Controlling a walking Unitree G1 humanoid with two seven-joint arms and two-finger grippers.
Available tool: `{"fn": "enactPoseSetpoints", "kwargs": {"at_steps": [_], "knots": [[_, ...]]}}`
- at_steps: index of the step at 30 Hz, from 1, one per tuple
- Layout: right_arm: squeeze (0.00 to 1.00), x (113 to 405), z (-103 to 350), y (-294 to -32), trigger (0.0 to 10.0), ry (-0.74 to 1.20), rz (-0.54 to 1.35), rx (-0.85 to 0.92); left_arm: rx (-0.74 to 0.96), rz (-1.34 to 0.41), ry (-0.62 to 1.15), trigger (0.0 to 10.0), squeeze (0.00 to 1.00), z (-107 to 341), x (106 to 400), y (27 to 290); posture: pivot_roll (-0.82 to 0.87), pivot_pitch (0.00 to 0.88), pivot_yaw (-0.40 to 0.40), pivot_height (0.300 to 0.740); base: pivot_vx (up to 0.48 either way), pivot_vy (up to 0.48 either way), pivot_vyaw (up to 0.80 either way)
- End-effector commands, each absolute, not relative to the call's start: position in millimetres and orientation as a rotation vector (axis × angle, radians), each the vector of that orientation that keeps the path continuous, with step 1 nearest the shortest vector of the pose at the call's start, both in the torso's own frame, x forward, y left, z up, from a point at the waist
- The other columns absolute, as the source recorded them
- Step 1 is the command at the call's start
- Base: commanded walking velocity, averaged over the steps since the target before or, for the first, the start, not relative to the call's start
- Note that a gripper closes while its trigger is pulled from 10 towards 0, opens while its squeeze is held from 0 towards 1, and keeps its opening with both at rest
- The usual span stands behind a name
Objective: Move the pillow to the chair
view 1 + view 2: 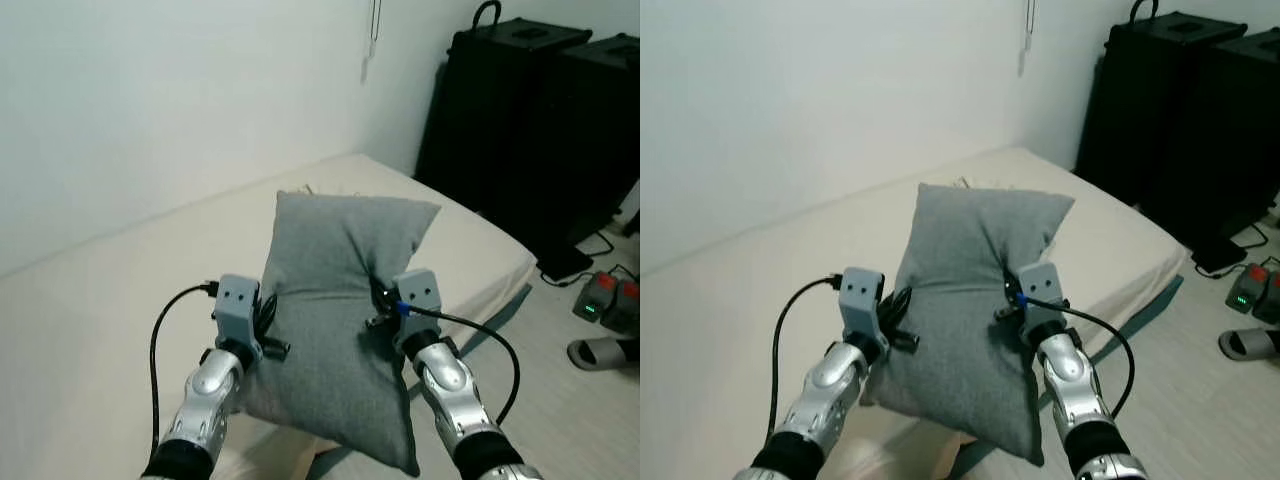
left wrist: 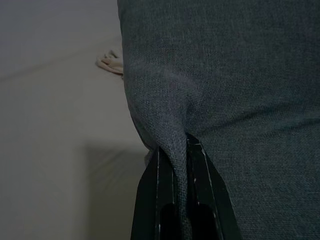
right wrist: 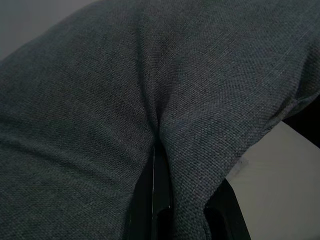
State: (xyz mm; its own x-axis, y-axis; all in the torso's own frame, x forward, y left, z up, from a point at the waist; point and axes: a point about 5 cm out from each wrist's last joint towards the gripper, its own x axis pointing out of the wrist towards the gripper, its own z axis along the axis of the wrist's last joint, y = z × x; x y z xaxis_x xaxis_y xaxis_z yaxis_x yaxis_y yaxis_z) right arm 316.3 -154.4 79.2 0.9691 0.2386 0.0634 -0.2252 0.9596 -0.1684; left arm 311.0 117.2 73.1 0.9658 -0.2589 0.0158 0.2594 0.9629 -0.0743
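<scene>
We have the pillow [image 1: 340, 310] lifted above the bed [image 1: 90, 330] — the left pincer [image 1: 268, 335] and right pincer [image 1: 380, 310] each clamped on a fold of its fabric (one per side). Carrying is under way; next we must find the chair.

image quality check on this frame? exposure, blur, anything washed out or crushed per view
Head views: evenly lit and sharp on the pillow; white wall slightly washed, black cases crushed to near-solid black. Left wrist view: dim, pillow weave sharp, left gripper fingers dark but readable. Right wrist view: dim and low contrast, right gripper mostly lost in shadow under the fabric.
</scene>
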Motion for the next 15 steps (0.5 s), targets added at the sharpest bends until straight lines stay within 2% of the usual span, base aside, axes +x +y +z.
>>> {"fn": "enactPoseSetpoints", "kwargs": {"at_steps": [1, 15], "knots": [[0.00, 312, 77, -181, 10.0, -0.078, 0.089, -0.130, -0.074, -0.134, -0.007, 10.0, 0.00, 71, 308, 149, -0.06, 0.044, -0.012, 0.722, 0.000, 0.000, 0.00], [0.00, 323, 72, -178, 10.0, 0.017, 0.090, -0.115, -0.056, -0.076, 0.045, 10.0, 0.00, 62, 303, 162, -0.04, 0.050, -0.037, 0.722, 0.000, 0.000, 0.00]]}}
